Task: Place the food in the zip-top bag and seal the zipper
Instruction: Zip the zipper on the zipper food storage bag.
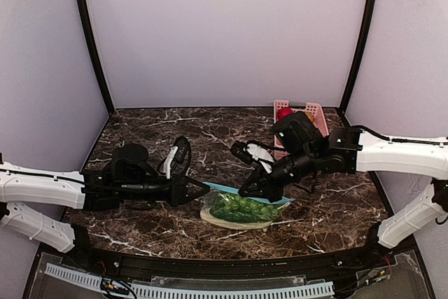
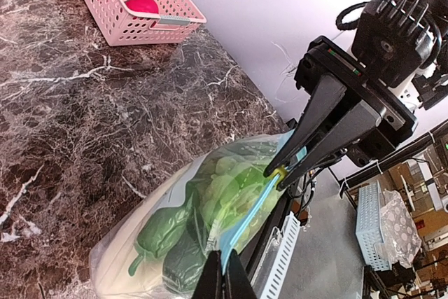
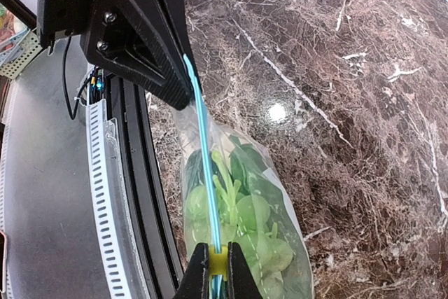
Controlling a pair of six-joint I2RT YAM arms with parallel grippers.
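The zip-top bag (image 1: 241, 209) lies near the table's front edge with the food inside: green grapes (image 3: 252, 215), leafy greens (image 2: 224, 180), a dark-green pepper (image 2: 161, 232) and a pale gourd (image 2: 112, 260) along the bottom. Its teal zipper (image 3: 204, 166) is stretched taut between both grippers. My left gripper (image 2: 222, 255) is shut on the zipper's left end (image 1: 208, 189). My right gripper (image 3: 218, 250) is shut on the yellow slider (image 3: 218, 262), a short way in from the bag's right end (image 1: 245, 192).
A pink basket (image 1: 315, 113) holding red and orange toy pieces stands at the back right, behind the right arm. The black front rail (image 3: 140, 194) and a white slotted strip (image 3: 105, 194) run right beside the bag.
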